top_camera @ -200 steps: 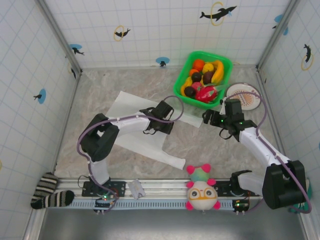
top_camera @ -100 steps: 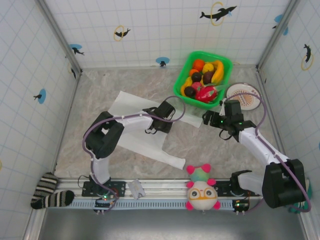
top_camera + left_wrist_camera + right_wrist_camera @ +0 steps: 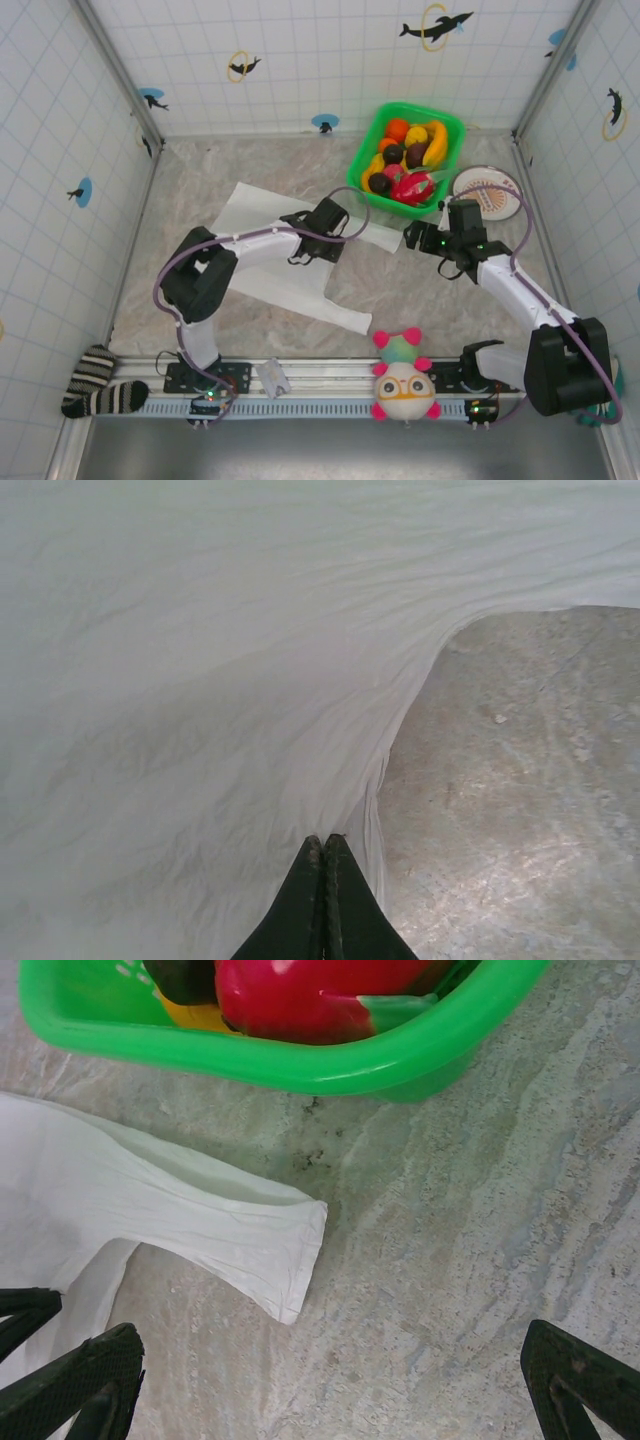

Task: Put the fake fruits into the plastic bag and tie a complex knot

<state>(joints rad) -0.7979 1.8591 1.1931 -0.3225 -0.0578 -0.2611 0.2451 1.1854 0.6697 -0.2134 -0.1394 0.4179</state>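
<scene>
White-and-black arms (image 3: 270, 245) (purplish cables (image 3: 156, 288), perhaps)

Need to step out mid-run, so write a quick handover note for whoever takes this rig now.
Left pincer: shut, pinching the plastic bag at its edge.
Right pincer: open, low over the table beside a bag handle, holding nothing.
Fake fruits: all in the green basket; bag lies on the table.
Done: nothing bagged.
Left: open the bag, load the fruits, tie the handles.

clearance, right gripper (image 3: 328, 1345)
bare table (image 3: 450, 1240) between its spread fingers; green basket (image 3: 300, 1060) blocks just ahead, bag strap (image 3: 250, 1230) lies ahead-left.
</scene>
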